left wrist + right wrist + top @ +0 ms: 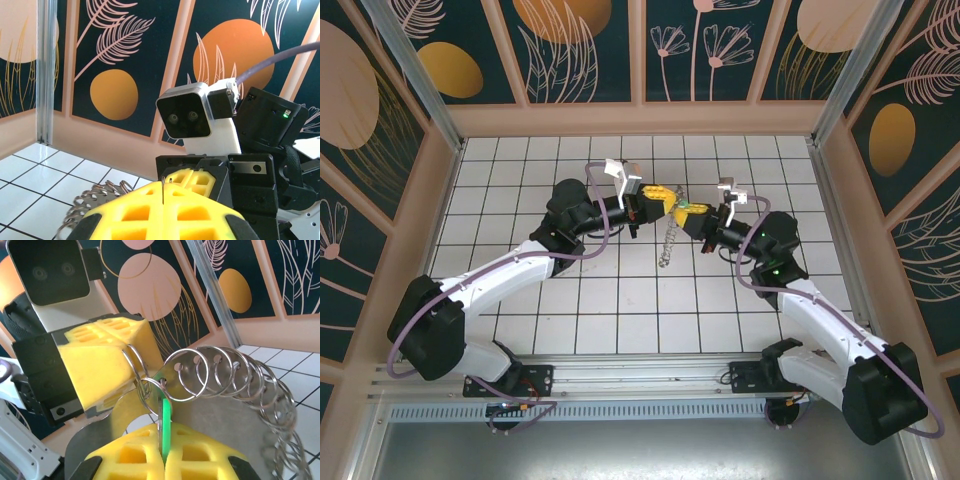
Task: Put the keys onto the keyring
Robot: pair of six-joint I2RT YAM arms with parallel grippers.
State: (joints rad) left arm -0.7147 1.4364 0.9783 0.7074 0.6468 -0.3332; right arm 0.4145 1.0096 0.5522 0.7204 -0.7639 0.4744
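I see a bright green key (165,426), yellow grid-patterned pads (125,456), a shiny silvery keyring (227,371), a white floor (620,300) gridded in dark lines, and dark teal walls (750,60) with orange discs and pale pink leaves.

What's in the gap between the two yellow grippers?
In the right wrist view, the green key, pinched in the right gripper, pokes up toward the left gripper, and silver loops of the keyring arc between them.

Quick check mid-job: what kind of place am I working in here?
Likely a staged robot test cell: white tiled floor, painted leaf-pattern wall panels, aluminium frame posts.
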